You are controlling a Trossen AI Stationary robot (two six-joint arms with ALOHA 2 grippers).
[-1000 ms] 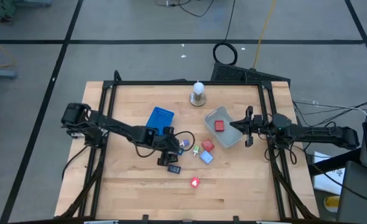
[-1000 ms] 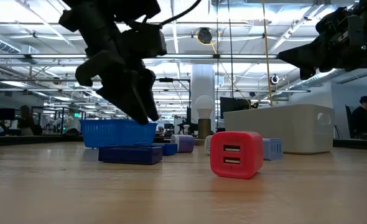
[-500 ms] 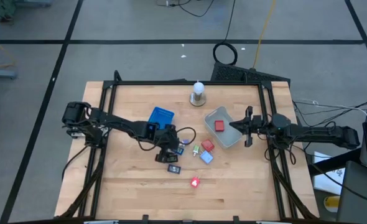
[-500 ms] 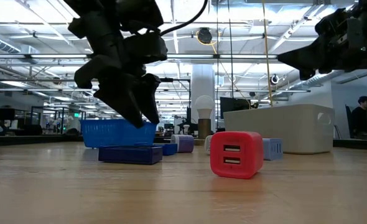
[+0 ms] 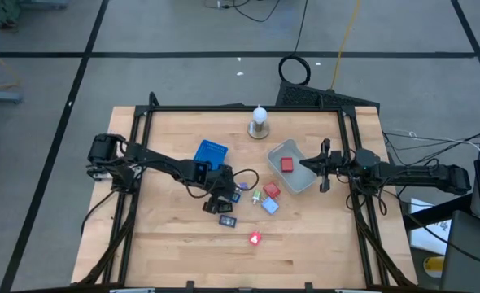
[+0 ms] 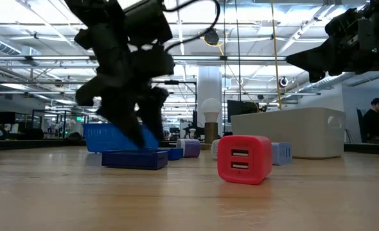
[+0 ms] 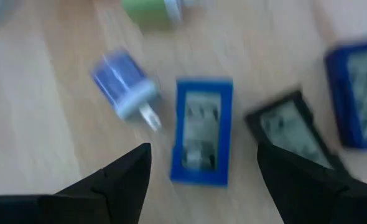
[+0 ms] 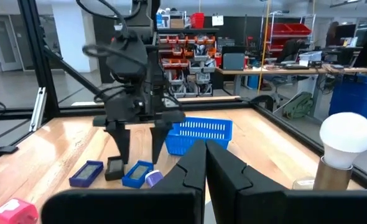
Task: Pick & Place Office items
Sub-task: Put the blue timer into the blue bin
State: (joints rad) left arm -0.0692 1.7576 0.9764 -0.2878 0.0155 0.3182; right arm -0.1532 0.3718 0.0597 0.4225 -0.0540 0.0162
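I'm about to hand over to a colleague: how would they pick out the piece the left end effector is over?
Start at the blue mesh basket and follow the left end effector beside it. Between its open fingers lies a blue-rimmed rectangular block, lighter blue than the black-rimmed one alongside.

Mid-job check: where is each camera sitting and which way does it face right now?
High: overhead, straight down on the table; both arms, left hand above the office items, right hand over the grey tray.
Low: table height, looking level across; red block nearest, left hand beyond it.
Left wrist: down past open fingers at a blue block.
Right wrist: across the table past shut fingers toward the left hand.
Shared: blue basket in high, low, right wrist.
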